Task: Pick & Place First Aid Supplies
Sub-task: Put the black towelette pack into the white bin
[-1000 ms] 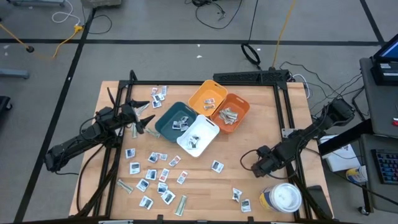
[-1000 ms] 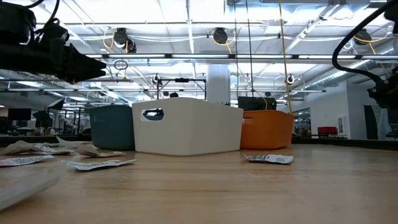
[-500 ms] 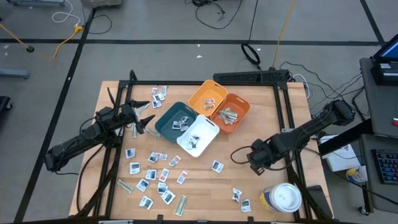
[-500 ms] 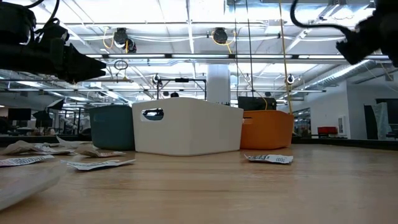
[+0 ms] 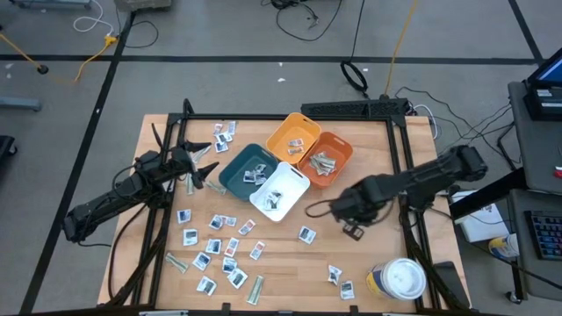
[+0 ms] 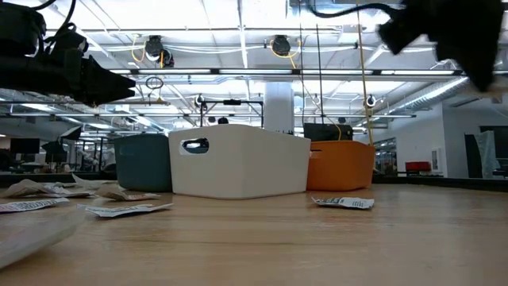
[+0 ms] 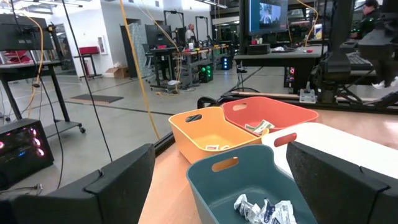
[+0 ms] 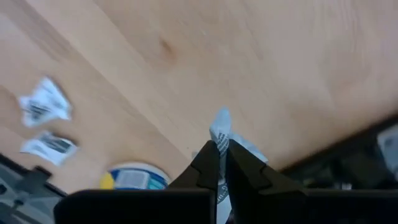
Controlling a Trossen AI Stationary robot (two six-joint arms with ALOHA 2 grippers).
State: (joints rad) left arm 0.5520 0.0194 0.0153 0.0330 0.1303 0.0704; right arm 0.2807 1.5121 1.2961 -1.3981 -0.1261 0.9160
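Observation:
The first aid supplies are small white packets and narrow strips. Most lie scattered on the near left of the table (image 5: 219, 247), with one (image 5: 306, 234) near the middle, a few (image 5: 339, 277) at the near right and some (image 5: 225, 132) at the far left. My right gripper (image 5: 349, 215) hangs above the table right of the bins, pointing down, shut on one white packet (image 8: 221, 130). My left gripper (image 5: 204, 167) waits open and level at the table's left, facing the teal bin (image 7: 249, 186). My right gripper pinches a small white packet between its two fingertips (image 8: 208, 163). A corner of the packet (image 8: 221, 119) sticks out past the tips. The fingers come from above, pointing down. The packet is lifted clear of the table.
Four bins stand together at the far middle: teal (image 5: 246, 169), white (image 5: 281, 190), yellow (image 5: 294, 138) and orange (image 5: 327, 158), each with some packets inside. A round white-lidded tub (image 5: 399, 279) stands at the near right corner. Bare wood lies between the bins and the tub.
My right gripper has risen from near the table's right edge and gone left toward the bins, rolling at the wrist, and has closed the last little way. The left arm has kept still.

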